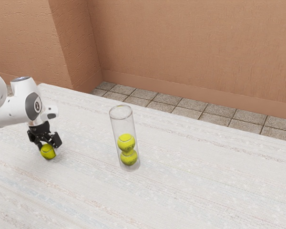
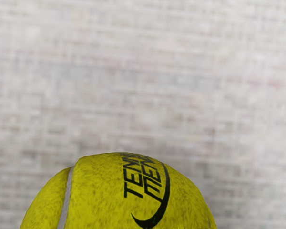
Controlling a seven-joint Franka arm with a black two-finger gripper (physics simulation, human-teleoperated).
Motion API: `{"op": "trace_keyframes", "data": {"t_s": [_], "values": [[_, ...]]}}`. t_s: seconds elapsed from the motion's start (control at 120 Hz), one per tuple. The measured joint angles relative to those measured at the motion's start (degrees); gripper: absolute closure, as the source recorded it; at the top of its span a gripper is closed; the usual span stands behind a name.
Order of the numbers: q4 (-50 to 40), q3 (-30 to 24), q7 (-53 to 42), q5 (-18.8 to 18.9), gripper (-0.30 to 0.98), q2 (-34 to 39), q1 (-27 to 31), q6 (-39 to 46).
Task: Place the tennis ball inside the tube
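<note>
Exterior: my gripper point(image 1: 49, 145) at the tennis ball point(image 1: 48, 152), can't tell if spread or pinching, clear tube point(image 1: 115, 125) with two balls point(image 1: 127, 142) stacked touching on whitish streaked tabletop point(image 1: 195, 191), tan floor tiles point(image 1: 181, 109), textured orange-brown wall point(image 1: 195, 47); wrist: printed ball, woven-look surface.

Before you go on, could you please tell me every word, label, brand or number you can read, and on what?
"TENN…": on the tennis ball at my gripper, its end unclear.
"MEN…": same ball, its end unclear too.
Marks on the two balls in the tube: too small to read.
Round badge on my arm: too small to read.
</note>
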State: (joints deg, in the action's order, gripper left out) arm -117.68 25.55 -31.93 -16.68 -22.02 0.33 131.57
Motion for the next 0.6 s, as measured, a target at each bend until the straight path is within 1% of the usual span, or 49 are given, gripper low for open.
{"op": "trace_keyframes", "data": {"t_s": [0.075,0.15,0.35,0.6], "values": [[-0.01,-0.02,-1.1,-0.78,0.04,-0.54,-0.03,0.03],[0.04,-0.05,-2.07,-1.32,0.1,-0.79,-0.11,0.04],[0.09,-0.06,-4.09,-1.78,0.24,-0.71,-0.72,0.07],[0.11,0.0,-5.49,-1.44,0.29,-0.22,-1.46,0.17]]}}
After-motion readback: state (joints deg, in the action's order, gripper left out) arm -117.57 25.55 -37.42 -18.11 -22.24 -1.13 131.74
